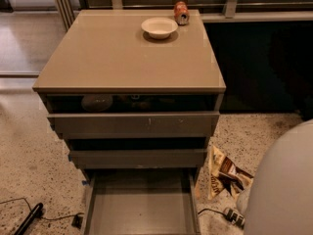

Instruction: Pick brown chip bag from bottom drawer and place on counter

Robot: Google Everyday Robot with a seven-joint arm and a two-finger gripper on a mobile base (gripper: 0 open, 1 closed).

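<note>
The brown chip bag [226, 173] is held crumpled in my gripper above the speckled floor, just right of the cabinet's lower corner and outside the drawers. The bottom drawer [139, 204] is pulled out and its flat tray shows nothing inside. Above, the counter [122, 58] is the glossy beige top of the cabinet. My gripper is closed on the bag; the arm's rounded white shell [286, 190] fills the lower right, beside and partly over the bag's right end.
A white bowl [159, 27] and an orange can [181, 12] on its side sit at the counter's back edge. The two upper drawers are slightly open. A black cable [29, 217] lies on the floor at left, a plug block [234, 216] at right.
</note>
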